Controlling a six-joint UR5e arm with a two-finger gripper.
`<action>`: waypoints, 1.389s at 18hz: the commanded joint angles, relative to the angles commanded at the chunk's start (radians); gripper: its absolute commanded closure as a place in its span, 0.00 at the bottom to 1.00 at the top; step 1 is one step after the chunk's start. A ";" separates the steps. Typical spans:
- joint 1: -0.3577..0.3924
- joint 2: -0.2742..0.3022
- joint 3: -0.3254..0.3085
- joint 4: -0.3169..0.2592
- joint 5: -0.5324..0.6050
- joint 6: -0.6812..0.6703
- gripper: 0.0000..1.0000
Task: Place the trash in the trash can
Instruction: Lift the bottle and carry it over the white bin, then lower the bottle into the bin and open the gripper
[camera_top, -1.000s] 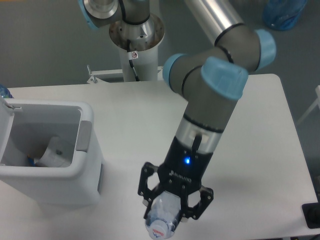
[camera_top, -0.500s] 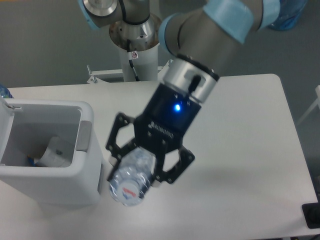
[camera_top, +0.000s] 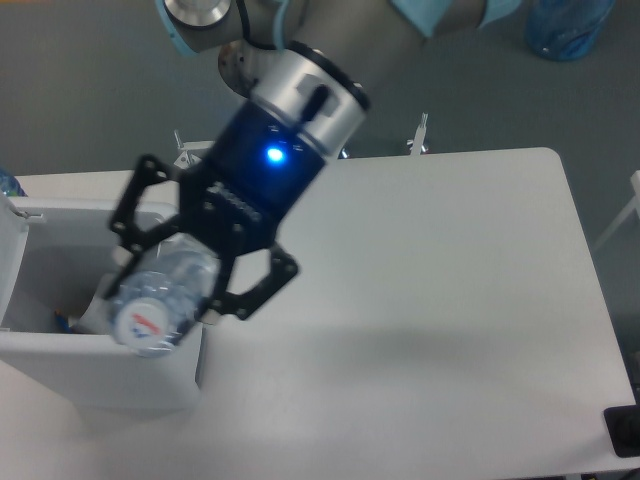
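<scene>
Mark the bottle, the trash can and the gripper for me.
bottle (camera_top: 150, 308): fixed camera, on its cap end.
trash can (camera_top: 60, 352): fixed camera, on its near rim.
gripper (camera_top: 165, 292): fixed camera, between its fingers, on the held bottle.

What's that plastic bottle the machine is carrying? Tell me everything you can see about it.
The bottle is clear, crushed plastic, its white cap with red and blue print facing the camera. It tilts with the cap end lowest, clamped between the black fingers of the gripper. It hangs in the air over the near right rim of the open white trash can, touching nothing else.
</scene>
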 joint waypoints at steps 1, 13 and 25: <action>-0.011 0.008 -0.021 0.015 0.000 0.006 0.39; -0.104 0.047 -0.206 0.077 0.000 0.262 0.38; -0.097 0.112 -0.328 0.081 0.008 0.348 0.00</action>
